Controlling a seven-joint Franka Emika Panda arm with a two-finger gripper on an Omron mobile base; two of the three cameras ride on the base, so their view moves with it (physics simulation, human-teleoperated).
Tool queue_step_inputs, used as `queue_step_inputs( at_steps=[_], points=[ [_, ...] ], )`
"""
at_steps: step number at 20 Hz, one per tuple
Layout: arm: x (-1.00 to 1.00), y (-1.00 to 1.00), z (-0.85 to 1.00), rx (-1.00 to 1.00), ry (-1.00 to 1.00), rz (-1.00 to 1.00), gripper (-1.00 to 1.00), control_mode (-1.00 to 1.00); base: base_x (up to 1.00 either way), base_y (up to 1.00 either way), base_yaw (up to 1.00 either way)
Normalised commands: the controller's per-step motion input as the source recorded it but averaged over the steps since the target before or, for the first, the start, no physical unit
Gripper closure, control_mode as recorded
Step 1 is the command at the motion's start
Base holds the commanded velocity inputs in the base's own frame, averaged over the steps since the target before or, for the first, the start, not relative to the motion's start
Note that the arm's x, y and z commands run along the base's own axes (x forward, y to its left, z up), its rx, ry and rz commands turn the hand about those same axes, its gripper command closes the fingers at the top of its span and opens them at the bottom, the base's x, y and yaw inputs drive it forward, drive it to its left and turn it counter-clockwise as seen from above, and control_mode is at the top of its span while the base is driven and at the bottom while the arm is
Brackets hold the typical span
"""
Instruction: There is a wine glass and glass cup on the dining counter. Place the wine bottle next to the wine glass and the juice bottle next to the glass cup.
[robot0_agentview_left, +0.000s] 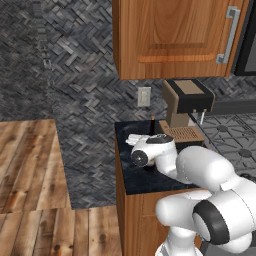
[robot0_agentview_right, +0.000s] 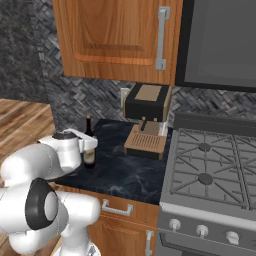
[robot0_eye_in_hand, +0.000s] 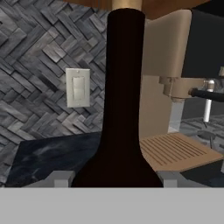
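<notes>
One bottle matters at this moment: the wine bottle (robot0_eye_in_hand: 126, 87), standing upright on the dark kitchen counter (robot0_agentview_right: 125, 175) just left of the coffee machine (robot0_agentview_right: 147, 120), with the wall switch (robot0_eye_in_hand: 78, 87) behind it on the herringbone backsplash. From the hand view I see its dark body squarely between my two fingertips (robot0_eye_in_hand: 59, 178), one on each side at the shoulder, neck rising straight up the middle of the picture. I read the gripper (robot0_eye_in_hand: 116, 179) as clamped on the wine bottle, up at the shoulder.

What the next move turns on, as I judge it, is that the bottle's long axis is vertical while my hand comes in level from the side. So I should lift straight up along that axis before swinging anywhere, or the base will drag on the stone.

From the right base view, the hand hides only the middle of the bottle (robot0_agentview_right: 89, 135); the neck and the lower body show. Whether the grip is centred I cannot tell.
</notes>
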Motion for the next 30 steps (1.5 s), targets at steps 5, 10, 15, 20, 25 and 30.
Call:
queue_step_inputs(
  at_steps=[5, 10, 15, 20, 25, 30],
  points=[
    [-0.27, 0.33, 0.34, 0.0, 0.0, 0.0, 1.0, -1.0, 0.0, 0.0, 0.0],
    [-0.25, 0.3, 0.39, 0.0, 0.0, 0.0, 1.0, -1.0, 0.0, 0.0, 0.0],
    [-0.28, 0.26, 0.35, 0.0, 0.02, -0.03, 1.0, -1.0, 0.0, 0.0, 0.0],
    [-0.38, 0.19, 0.35, 0.0, 0.0, -0.03, 1.0, -1.0, 0.0, 0.0, 0.0],
    [-0.39, 0.17, 0.33, -0.02, 0.0, -0.01, 1.0, -1.0, 0.0, 0.0, 0.0],
    [-0.34, 0.15, 0.25, -0.06, 0.0, -0.04, 1.0, -1.0, 0.0, 0.0, 0.0]
  ],
)
